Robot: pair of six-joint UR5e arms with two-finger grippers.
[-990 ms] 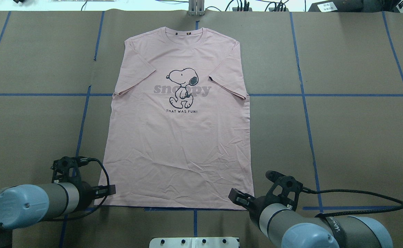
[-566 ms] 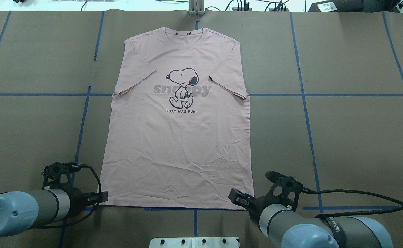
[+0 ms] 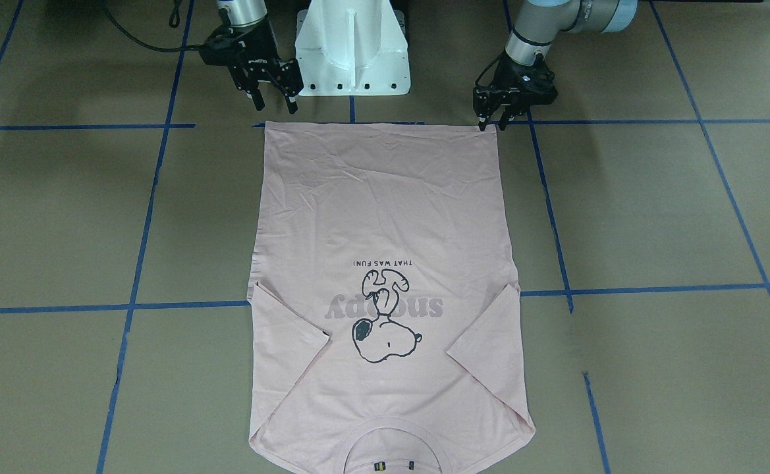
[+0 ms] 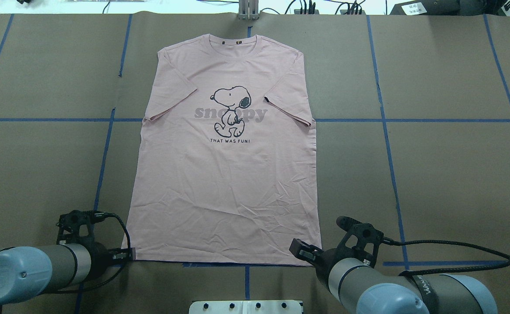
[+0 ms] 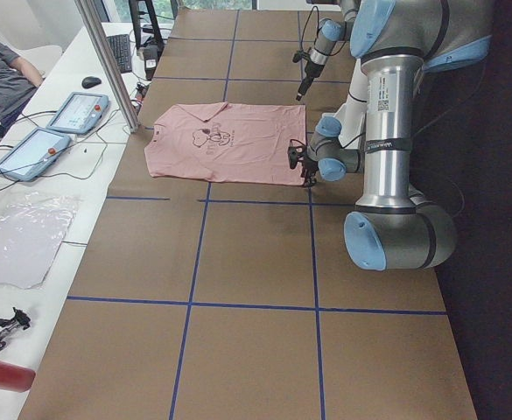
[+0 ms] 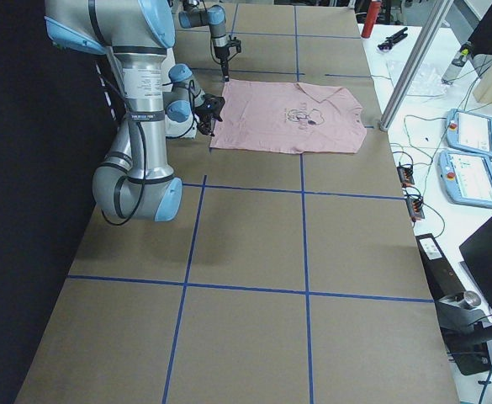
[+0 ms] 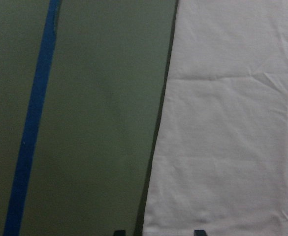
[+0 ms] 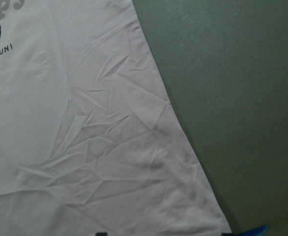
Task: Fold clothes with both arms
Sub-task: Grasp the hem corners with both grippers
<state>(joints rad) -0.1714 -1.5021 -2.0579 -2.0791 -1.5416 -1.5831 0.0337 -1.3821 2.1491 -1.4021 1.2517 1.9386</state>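
The T-shirt [image 4: 226,174] — pale pink, with a cartoon dog [image 4: 233,109] on the chest — meets the jaws at its two hem corners, on the robot's side of the worktop [image 4: 446,174]. The left jaws are spread apart and hold nothing. In the left wrist view one fingertip [image 7: 199,232] shows over the cloth and the other over the bare worktop, with the side edge of the shirt between them. The right jaws are also spread and empty; their two tips show at the hem, one of them just at the corner. Whether any tip touches the cloth I cannot tell.

Behind the jaws, the left arm [image 4: 41,266] and the right arm [image 4: 390,292] come in low from the near edge. The shirt lies flat and face up, both sleeves turned in over the body, the collar [image 4: 236,43] at the far side, away from the robot. Its lower part has small creases.

Blue tape lines [image 4: 385,120] divide the brown worktop into squares, and the white pedestal base [image 3: 352,46] stands between the arms. Beyond the far edge — seen in the side views — lie two control panels [image 5: 76,112].
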